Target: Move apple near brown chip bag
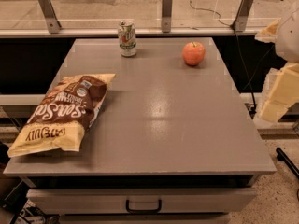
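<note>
A large crinkly brown chip bag [60, 113] with pale yellow ends lies flat at the left edge of the grey table [177, 125], one end overhanging slightly. Behind it, near the back rim, a small silver-green soda can [127, 38] stands upright. Further right, the small round red-orange apple [193, 53] sits at the far right corner, well apart from the bag, so the task is not yet begun. The pale gripper [279, 97] hangs off the table's right side, likely staged for a reach; it is open.
</note>
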